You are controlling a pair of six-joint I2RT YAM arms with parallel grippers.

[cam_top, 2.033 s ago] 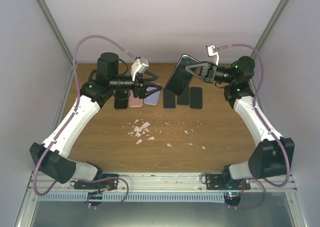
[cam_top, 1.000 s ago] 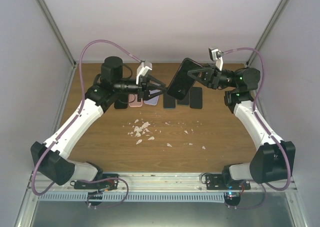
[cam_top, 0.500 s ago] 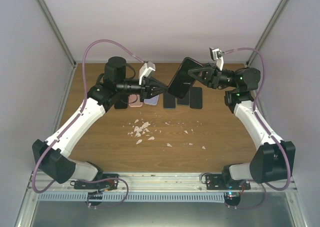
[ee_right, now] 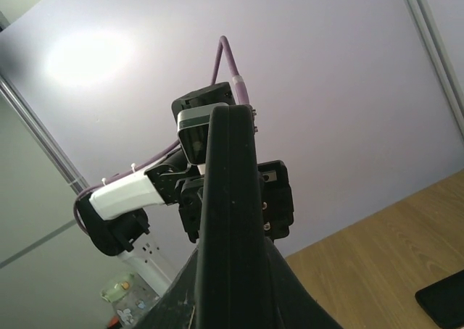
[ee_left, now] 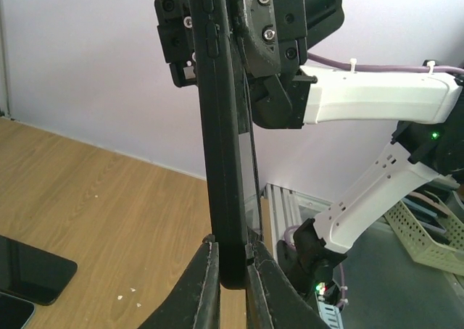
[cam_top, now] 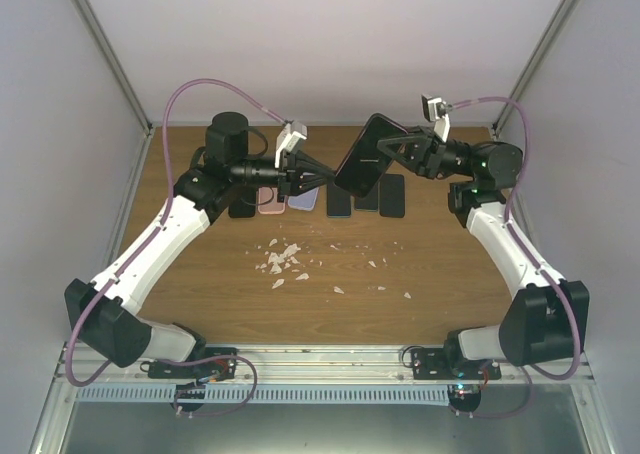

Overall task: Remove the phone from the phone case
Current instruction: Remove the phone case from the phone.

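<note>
A black phone case (cam_top: 365,159) with the phone in it hangs tilted in the air above the back of the table. My right gripper (cam_top: 393,154) is shut on its upper right part, the case's edge (ee_right: 230,213) filling the right wrist view. My left gripper (cam_top: 335,178) is shut on its lower left end. In the left wrist view both fingers (ee_left: 205,285) press the case's bottom end (ee_left: 226,198), one on the back, one on the glass side. A thin strip of the phone's screen edge (ee_left: 252,198) shows beside the case.
Several other phones lie in a row on the wooden table under the held one, among them a black one (cam_top: 391,195), a lilac one (cam_top: 305,198) and a pink one (cam_top: 270,202). White crumbs (cam_top: 283,259) are scattered mid-table. Enclosure walls stand close on both sides.
My left gripper has moved right to the phone's lower end and closed on it. The right arm tipped the phone a little and now holds it still.
</note>
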